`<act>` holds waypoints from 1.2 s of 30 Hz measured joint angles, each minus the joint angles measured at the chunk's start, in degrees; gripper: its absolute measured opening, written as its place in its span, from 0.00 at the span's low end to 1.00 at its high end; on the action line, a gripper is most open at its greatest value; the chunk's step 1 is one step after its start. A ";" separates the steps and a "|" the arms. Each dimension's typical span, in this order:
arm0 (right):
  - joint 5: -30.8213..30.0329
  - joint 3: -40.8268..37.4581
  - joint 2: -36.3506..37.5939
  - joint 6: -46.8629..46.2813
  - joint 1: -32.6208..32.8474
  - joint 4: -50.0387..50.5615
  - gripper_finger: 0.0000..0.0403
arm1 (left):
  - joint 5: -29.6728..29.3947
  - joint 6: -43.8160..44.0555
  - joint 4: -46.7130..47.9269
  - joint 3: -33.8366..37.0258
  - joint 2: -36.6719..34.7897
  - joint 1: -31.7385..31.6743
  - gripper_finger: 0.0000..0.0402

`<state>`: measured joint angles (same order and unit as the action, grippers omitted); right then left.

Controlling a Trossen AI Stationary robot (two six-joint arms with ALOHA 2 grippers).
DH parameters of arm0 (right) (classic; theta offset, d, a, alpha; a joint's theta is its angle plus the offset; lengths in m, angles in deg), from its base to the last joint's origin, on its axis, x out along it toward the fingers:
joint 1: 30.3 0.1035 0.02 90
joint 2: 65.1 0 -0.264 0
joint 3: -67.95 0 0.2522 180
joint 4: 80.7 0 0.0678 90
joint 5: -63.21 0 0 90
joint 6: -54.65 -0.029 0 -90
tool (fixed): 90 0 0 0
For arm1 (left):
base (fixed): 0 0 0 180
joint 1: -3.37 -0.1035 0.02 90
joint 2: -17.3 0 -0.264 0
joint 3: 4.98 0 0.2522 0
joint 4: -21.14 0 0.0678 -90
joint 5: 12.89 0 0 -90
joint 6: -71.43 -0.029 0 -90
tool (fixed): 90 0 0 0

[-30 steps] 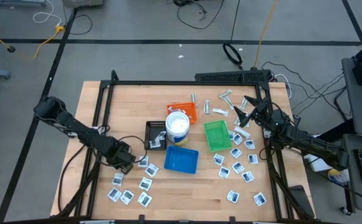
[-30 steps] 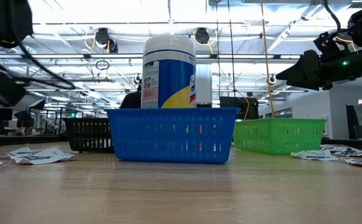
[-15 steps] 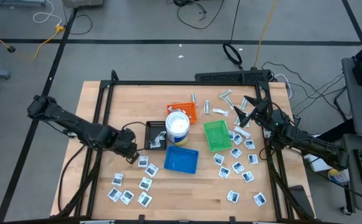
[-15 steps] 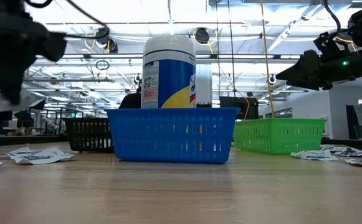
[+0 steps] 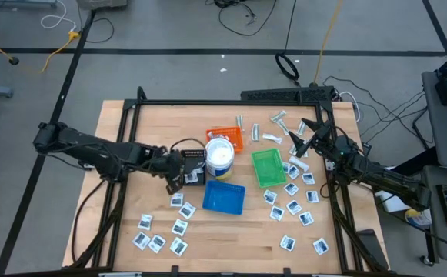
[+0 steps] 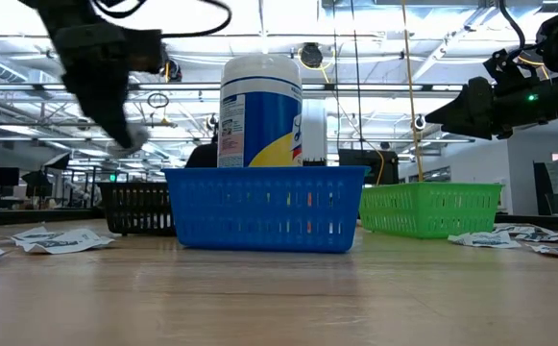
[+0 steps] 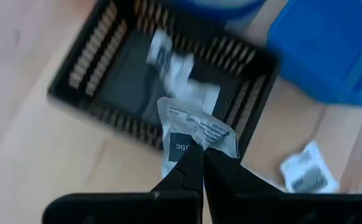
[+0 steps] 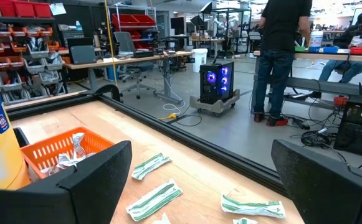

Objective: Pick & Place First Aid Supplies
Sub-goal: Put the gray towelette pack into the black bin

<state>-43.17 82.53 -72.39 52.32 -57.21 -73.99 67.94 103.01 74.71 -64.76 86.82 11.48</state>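
The left gripper (image 7: 200,163) held a white square packet (image 7: 196,138) pinched between its closed fingertips, just above the black tray (image 7: 93,102). The right gripper (image 5: 306,135) waited with its fingers wide apart, and wrapped strips (image 8: 154,201) lay beyond them.

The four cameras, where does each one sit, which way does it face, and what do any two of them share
High view: overhead, facing straight down; both arms show, left gripper beside the black tray.
Low view: table height, facing level across; blue tray nearest.
Left wrist view: above the black tray; own fingers pinch a white packet.
Right wrist view: faces the room; own open fingers, orange tray.
Shared: the white tub shows in high and low views.
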 joint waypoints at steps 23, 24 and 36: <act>0.01 -0.01 -0.02 0.00 0.02 0.00 0.94 | 0.24 -2.92 -11.35 0.07 4.50 -5.63 0.36; 0.00 -0.02 -0.02 0.00 0.02 0.02 0.94 | 0.24 -2.92 -11.35 0.07 4.50 -5.63 0.41; 0.00 -0.02 -0.02 0.00 0.02 0.00 0.94 | -0.04 15.72 -6.24 0.07 -0.41 -3.93 0.65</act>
<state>-43.17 82.51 -72.41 52.32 -57.19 -73.99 67.90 118.73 68.46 -64.69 86.41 7.56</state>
